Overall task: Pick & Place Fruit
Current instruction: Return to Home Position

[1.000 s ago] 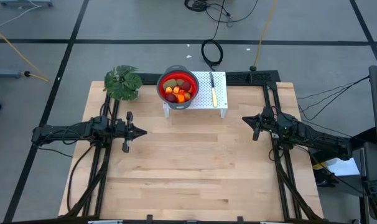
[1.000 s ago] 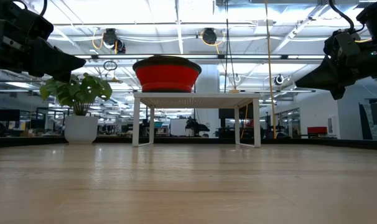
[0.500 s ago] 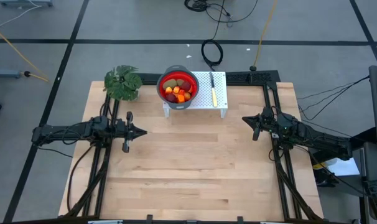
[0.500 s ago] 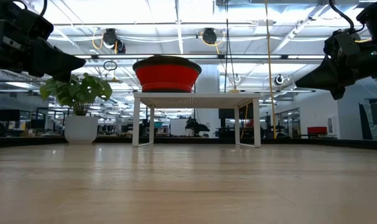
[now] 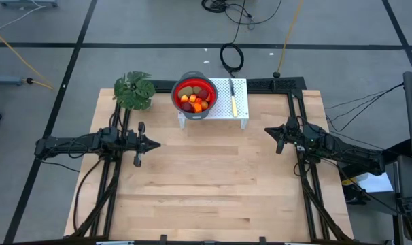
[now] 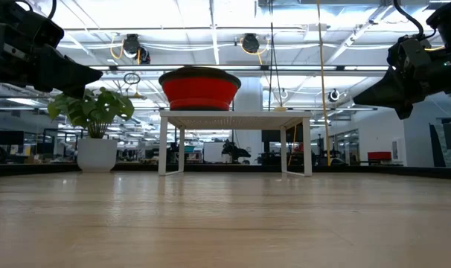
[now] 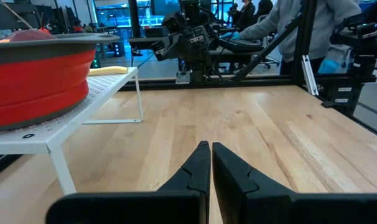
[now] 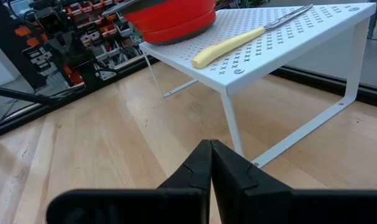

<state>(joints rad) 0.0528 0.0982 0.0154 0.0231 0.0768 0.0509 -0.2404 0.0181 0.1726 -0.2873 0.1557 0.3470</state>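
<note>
The fruit (image 5: 194,98), olive, dark red and orange pieces, lies in a red bowl (image 5: 177,100) with a grey rim that stands on a white perforated rack (image 5: 241,109) at the table's far middle. In the low view only the bowl (image 6: 199,89) and the end of a knife's handle show on the rack (image 6: 235,117). My left gripper (image 5: 156,144) hovers shut at the table's left, pointing toward the right edge; it shows shut in its wrist view (image 7: 210,149). My right gripper (image 5: 267,131) hovers shut at the table's right, pointing toward the left edge and the rack (image 8: 210,146).
A pale-handled knife (image 5: 233,98) lies on the rack beside the bowl. A leafy green plant (image 5: 134,89) in a white pot stands at the far left corner. Bare wooden tabletop (image 5: 213,177) spreads between the arms. A person stands beyond the table (image 7: 282,25).
</note>
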